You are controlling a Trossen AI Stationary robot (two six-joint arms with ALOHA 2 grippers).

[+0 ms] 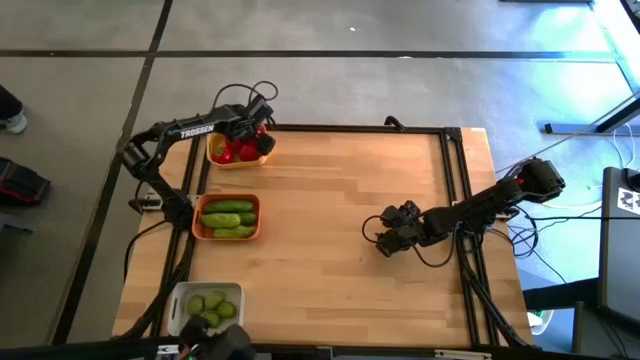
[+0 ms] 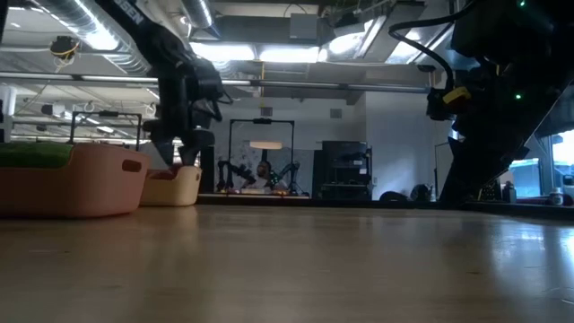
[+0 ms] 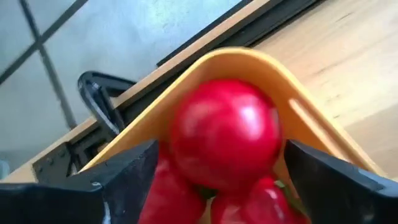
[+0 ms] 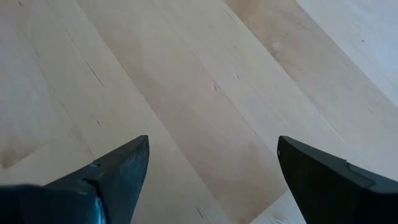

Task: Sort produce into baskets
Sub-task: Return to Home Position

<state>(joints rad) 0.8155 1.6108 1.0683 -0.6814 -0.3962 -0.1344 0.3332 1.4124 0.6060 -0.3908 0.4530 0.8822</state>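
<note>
A red tomato (image 3: 224,134) is being framed, with gaps either side, by the spread fingers of the left gripper (image 1: 258,124), above other tomatoes in the yellow basket (image 1: 240,164) at the far left. The right gripper (image 1: 384,235), likewise spread, is being held over the bare table (image 1: 340,180) on the right.

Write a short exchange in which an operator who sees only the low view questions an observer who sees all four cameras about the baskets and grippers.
Observer: Out of your view, a white basket of limes sits on the table's left edge.
Operator: What is in the yellow basket under the left gripper?
Observer: Red tomatoes; its open fingers flank the top one.
Operator: And the right gripper?
Observer: Open, above bare table right of centre.
</note>
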